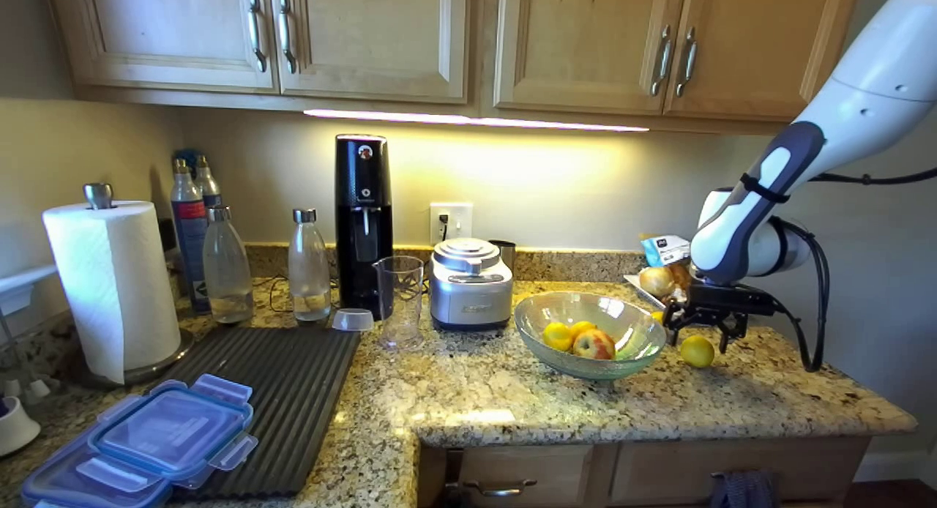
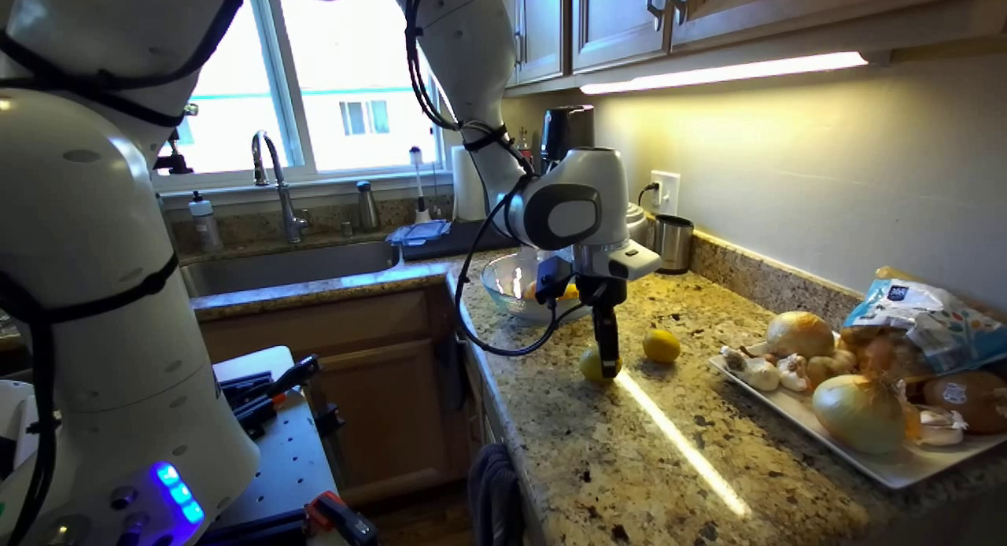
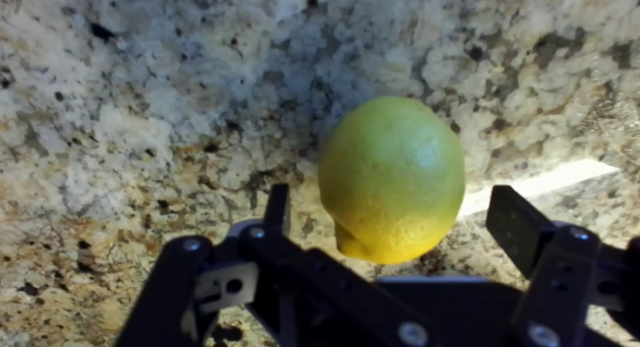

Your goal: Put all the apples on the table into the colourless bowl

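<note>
We judge the task partly done: we see three fruits (image 1: 594,345) in the bowl (image 1: 644,344). Two remain on the counter (image 1: 476,394) (we find them rather lemon-like). The gripper (image 3: 392,204) stands spread around the greenish fruit (image 3: 392,174), without touching it; in an exterior view, the yellow fruit (image 2: 662,345) lies at half past two from it.

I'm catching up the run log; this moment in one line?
gripper: open | greenish fruit: on counter by gripper, ungrasped | yellow fruit: on counter | apple: in bowl
</note>
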